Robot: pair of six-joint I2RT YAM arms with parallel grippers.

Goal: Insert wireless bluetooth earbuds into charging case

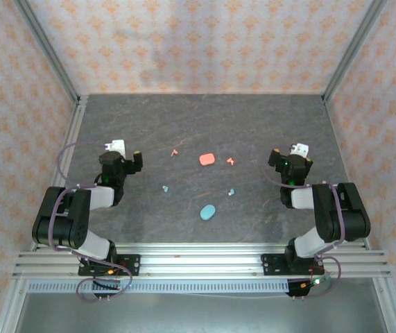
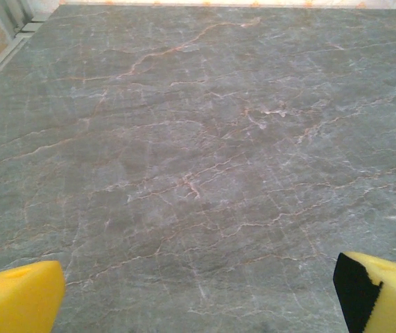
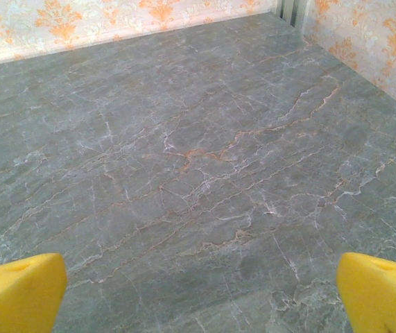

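Over the table [image 1: 253, 125], my left claw [image 1: 125, 155] and right claw [image 1: 292, 159] both stand wide, holding nothing. Between them, loose: 2 pink earbuds [image 1: 175, 151], 2 teal earbuds [image 1: 164, 188]; pink case [image 1: 207, 159], teal case [image 1: 208, 211], contents unseen.

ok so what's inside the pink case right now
Its inside is hidden: the pink case shows from above as one plain oval, apparently shut. A pink earbud lies on the table on one side, a second pink earbud on the other.
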